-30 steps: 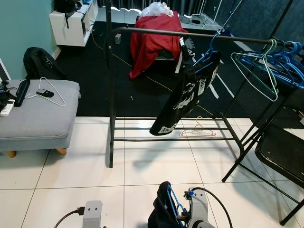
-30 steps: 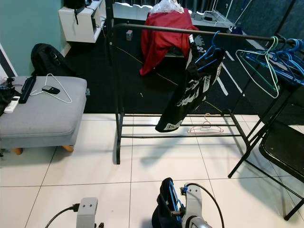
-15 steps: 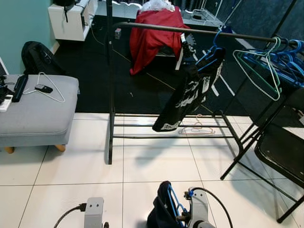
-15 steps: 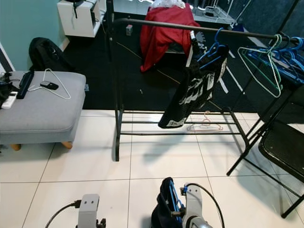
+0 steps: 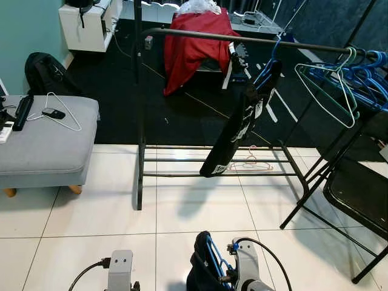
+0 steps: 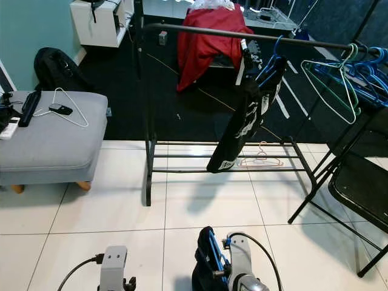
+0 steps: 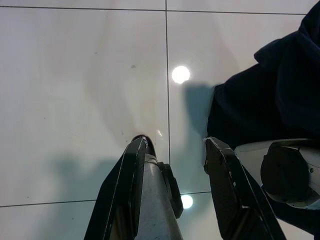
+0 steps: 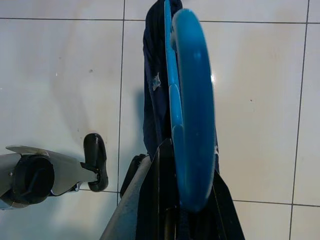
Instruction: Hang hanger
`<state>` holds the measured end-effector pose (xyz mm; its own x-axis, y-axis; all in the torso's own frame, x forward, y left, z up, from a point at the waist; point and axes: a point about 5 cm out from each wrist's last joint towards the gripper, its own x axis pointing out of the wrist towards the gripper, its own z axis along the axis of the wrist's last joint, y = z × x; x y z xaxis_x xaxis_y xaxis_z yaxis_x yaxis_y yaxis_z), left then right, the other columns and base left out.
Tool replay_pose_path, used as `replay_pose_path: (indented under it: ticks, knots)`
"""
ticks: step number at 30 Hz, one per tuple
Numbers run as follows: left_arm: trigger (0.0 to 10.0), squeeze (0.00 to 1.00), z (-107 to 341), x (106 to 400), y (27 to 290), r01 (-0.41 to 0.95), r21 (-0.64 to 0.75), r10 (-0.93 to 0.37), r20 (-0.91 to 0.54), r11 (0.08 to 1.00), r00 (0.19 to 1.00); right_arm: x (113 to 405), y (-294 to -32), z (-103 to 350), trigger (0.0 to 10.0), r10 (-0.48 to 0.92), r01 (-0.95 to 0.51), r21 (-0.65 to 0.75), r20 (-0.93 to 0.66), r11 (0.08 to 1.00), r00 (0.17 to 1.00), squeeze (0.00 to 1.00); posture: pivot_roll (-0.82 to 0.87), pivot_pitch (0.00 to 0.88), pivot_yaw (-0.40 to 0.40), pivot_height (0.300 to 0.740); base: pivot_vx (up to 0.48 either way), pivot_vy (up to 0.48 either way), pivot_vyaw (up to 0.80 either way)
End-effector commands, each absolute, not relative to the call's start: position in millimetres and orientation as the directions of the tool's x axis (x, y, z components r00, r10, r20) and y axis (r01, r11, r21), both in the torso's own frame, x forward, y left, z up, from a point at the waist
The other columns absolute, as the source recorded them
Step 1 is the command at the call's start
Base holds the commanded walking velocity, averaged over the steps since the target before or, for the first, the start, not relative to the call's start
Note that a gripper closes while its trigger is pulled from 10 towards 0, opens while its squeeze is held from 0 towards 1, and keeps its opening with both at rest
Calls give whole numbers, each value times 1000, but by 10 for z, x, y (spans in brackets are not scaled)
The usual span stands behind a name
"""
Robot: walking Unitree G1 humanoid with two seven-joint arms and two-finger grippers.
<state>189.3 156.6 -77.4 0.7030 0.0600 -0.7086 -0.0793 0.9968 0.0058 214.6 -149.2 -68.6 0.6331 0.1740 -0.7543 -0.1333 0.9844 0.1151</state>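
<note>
Right pincer (image 8: 172, 200): seen low in the centre of the eye views, just right of the middle; its black fingers are closed on the blue hanger, which is gripped along its curved hook.
Blue hanger (image 8: 187, 115): held at the bottom edge of the eye views, above the white tiles, well short of the rail; a dark navy garment (image 5: 200, 276) is draped from it and hangs below the pincer.
Left pincer (image 7: 172, 165): held low at the bottom left of the eye views; its two black fingers (image 7: 127, 175) are spread apart with only floor between them, and nothing is gripped.
Clothes rack (image 5: 140, 176): a black frame is stood across the middle of the frame, its top rail (image 5: 194, 37) running from upper centre to upper right.
Black printed garment (image 5: 237, 130): hung from the rail on a blue hanger, right of centre, its hem reaching down near the rack's lower bars.
Spare hangers (image 5: 330, 91): a green one and several blue ones are bunched at the rail's right end, upper right.
Pink hanger (image 5: 251, 163): laid on the rack's lower bars, just behind the black garment's hem.
Red cloth (image 5: 191, 45): draped over furniture behind the rail, upper centre.
Grey ottoman (image 5: 42, 145): placed at the left edge; a white wire hanger (image 5: 57, 112) lies on it.
Folding chair (image 5: 357, 188): a black seat is seen at the right edge.
Floor (image 5: 91, 212): white tiles near, dark carpet beyond the rack.
</note>
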Motion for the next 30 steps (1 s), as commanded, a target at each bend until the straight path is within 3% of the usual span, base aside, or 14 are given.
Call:
replay_pose_path:
  ticks: [1, 12, 21, 30]
  knots:
    - [10000, 0, -801, 1852, 1549, -66, 7, 50, -725, 998, 687, 2107, -1480, -711, 10000, 183, -135, 126, -766, 983, 617, 0, -64, 69, -126, 740, 0, 0, 0]
    - [10000, 0, -726, 2016, 1480, -85, -12, 51, -706, 996, 707, 2153, -1477, -686, 10000, 177, -100, 147, -754, 984, 633, 0, -62, 55, -108, 740, 0, 0, 0]
    - [10000, 0, -708, 2041, 1549, -187, -39, 106, -702, 982, 704, 2226, -1455, -644, 10000, 192, -118, 152, -745, 981, 638, 0, -38, 41, -144, 740, 0, 0, 0]
    - [10000, 0, -703, 2055, 1572, -163, -27, 97, -705, 986, 703, 2216, -1429, -652, 10000, 195, -130, 146, -750, 981, 632, 0, -24, 46, -146, 740, 0, 0, 0]
